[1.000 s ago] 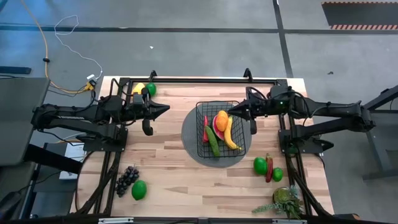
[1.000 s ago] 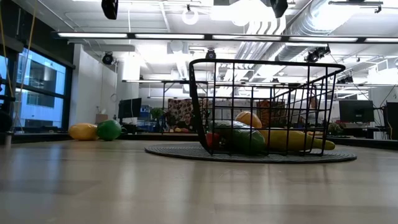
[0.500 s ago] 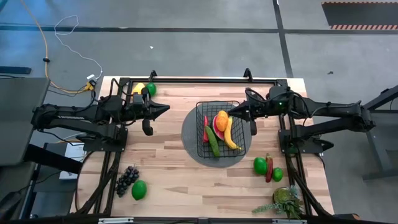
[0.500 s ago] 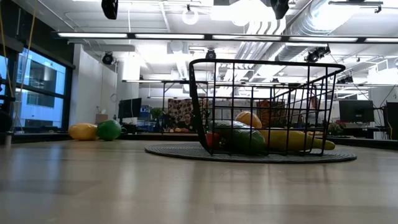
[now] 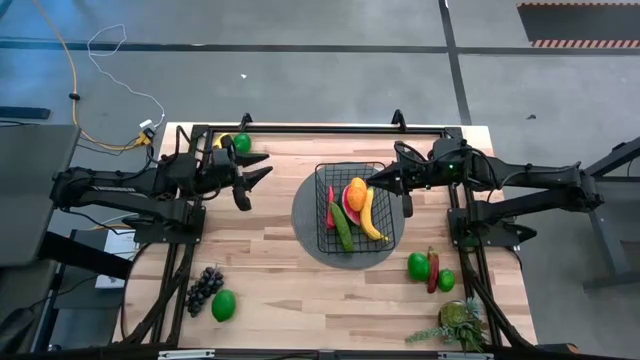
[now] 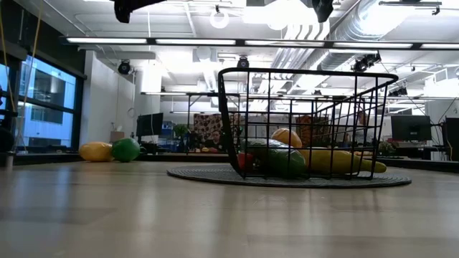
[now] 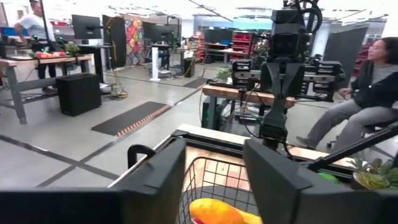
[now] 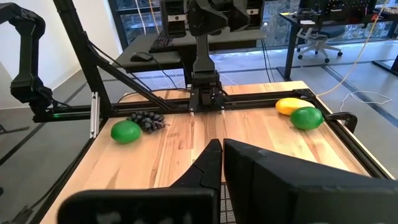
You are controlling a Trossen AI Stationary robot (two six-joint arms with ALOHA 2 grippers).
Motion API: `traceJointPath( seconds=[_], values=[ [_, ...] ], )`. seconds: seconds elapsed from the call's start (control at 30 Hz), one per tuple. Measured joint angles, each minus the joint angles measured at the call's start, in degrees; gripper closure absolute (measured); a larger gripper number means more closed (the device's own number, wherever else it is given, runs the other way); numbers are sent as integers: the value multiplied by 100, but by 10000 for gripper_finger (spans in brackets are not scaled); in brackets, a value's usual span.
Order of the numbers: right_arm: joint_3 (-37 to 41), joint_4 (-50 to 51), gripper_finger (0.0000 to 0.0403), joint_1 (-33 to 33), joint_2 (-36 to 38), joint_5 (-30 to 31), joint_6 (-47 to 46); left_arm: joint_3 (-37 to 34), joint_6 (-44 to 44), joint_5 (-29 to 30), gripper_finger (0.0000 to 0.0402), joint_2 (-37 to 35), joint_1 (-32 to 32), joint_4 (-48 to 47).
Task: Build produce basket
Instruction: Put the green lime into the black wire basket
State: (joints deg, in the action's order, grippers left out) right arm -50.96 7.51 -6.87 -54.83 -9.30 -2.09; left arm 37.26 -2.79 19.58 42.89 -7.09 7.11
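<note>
Left of the basket (image 5: 355, 207), left pincer (image 5: 262, 172) hangs spread and empty; right pincer (image 5: 372, 180) is pressed together at the basket's rim. Nearest loose produce: green fruit (image 5: 242, 142) just behind left pincer. Suggest dropping low, straddling it squarely before closing.

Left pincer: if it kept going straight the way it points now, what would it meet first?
Likely the basket. The left pincer, open and empty, points across the table toward it, and its wrist view shows the wire rim low in the picture. The pincer looks raised, so it might pass over.
</note>
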Motion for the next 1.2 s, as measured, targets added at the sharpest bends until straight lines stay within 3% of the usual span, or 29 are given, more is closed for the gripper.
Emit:
traceJointPath(
  seconds=[0.27, 0.6, 0.77, 0.97, 1.2],
  values=[
    [0, 0, 403, 0, 0, -2, 0, 0, -192, 93, 147, 0, -2, -2],
    [0, 0, 403, 0, 0, -8, -50, 367, -345, 308, 100, 271, -384, -118],
    [0, 7, 403, 0, 0, -9, -48, 1141, -453, 208, 90, 971, -1359, -1288],
    [3, 50, 403, 0, 0, -17, -48, 1977, -658, 52, 85, 2084, -3258, -3293],
    [4, 52, 403, 0, 0, -20, -230, 2107, -1470, 37, 84, 3286, -4758, -4090]
  ],
)
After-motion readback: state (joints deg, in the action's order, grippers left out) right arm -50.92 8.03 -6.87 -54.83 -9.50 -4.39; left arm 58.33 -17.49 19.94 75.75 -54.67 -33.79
